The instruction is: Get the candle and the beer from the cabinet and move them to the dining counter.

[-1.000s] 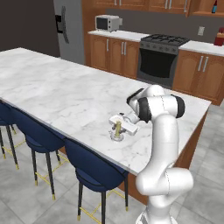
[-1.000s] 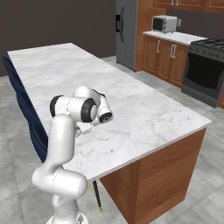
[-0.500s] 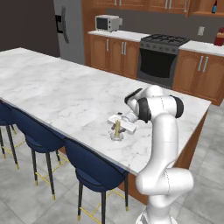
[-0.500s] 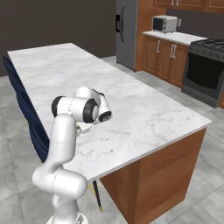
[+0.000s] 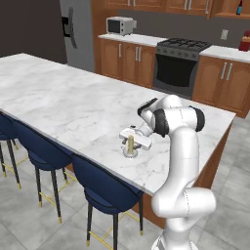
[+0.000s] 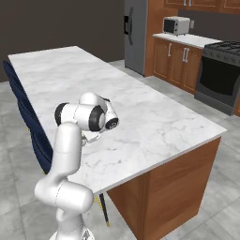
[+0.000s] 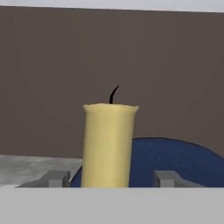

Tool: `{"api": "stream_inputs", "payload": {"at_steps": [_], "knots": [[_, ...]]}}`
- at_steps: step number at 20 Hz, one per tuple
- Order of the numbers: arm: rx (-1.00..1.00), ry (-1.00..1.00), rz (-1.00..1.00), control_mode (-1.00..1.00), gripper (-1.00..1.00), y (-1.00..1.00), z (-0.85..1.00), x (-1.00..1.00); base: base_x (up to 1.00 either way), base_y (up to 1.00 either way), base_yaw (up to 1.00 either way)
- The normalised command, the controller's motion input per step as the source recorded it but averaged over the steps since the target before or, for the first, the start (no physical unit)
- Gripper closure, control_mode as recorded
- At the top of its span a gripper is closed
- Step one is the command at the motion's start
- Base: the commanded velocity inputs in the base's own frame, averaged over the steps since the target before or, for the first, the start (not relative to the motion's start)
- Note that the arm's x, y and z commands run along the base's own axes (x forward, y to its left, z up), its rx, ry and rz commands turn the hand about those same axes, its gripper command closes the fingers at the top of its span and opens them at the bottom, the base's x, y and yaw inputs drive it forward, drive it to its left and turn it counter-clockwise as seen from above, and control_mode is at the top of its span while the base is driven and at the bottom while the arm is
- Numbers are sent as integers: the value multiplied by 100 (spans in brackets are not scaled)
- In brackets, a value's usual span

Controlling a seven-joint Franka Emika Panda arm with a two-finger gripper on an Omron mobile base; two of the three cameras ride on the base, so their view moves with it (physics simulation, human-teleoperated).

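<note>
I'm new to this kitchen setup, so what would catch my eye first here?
The pale yellow candle stands upright between the gripper tips, which sit apart on either side of it. It rests on the marble dining counter near the edge with the blue chairs. The white arm bends over it.

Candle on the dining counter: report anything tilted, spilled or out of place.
Nothing stands out. The candle stands upright on the dining counter near its chair-side edge, wick intact, between the fingertips of the gripper. There are gaps on both sides, so the gripper looks open. No spill or damage shows.
</note>
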Motion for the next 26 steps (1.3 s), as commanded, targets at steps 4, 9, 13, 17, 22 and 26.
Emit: {"api": "stream_inputs", "payload": {"at_steps": [4, 9, 13, 17, 22, 26], "knots": [[0, -3, 0, -100, -100, 0, 9, -17, 0, 0, 0], [0, 0, 0, -100, -100, -4, 26, -12, 0, 0, 0], [0, 0, 0, -100, -100, -9, 47, -2, 0, 0, 0], [0, 0, 0, -100, -100, -14, 53, -7, 0, 0, 0], [0, 0, -2, -100, -100, -17, 57, -26, 0, 0, 0], [0, -4, -11, -100, -100, -12, 55, -70, 0, 0, 0]]}}
